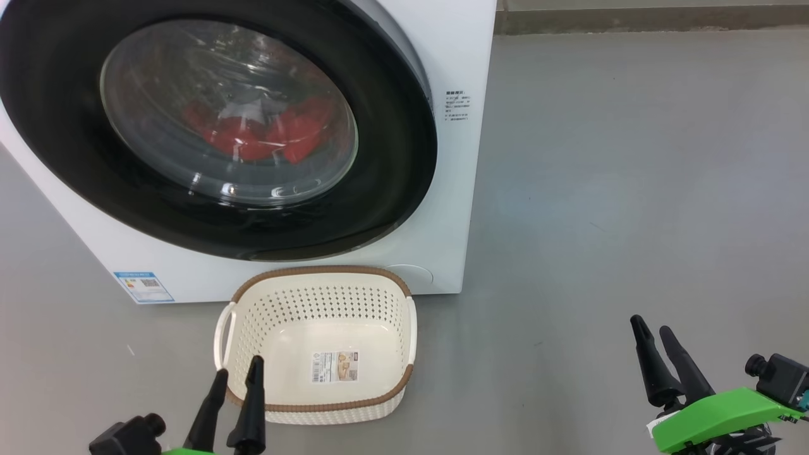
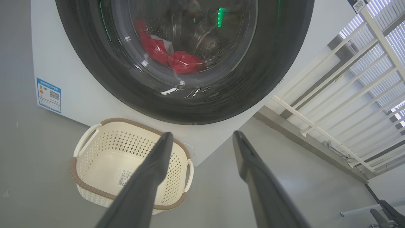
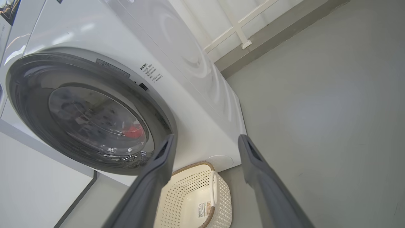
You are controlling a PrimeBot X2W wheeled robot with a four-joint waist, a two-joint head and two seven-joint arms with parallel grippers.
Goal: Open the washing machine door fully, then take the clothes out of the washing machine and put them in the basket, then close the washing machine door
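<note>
Door (image 1: pixel 392 158) shut; left gripper (image 1: pixel 238 368) and right gripper (image 1: pixel 650 324) spread, empty.
Basket's (image 1: pixel 319 272) long axis ran 9-to-3; clothes (image 1: pixel 253 136) blurred behind glass.

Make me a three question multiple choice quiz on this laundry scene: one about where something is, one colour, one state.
1. Where are the clothes? A on a shelf; B inside the washing machine, behind the door; C draped over the machine.
2. The basket rim is: A brown; B blue; C black.
3. The left hand is: A shut on fabric; B gripping a handle; C open and empty.
Answers: 1 B, red fabric shows through the glass; 2 A, brown woven band; 3 C, fingers apart, nothing between.
</note>
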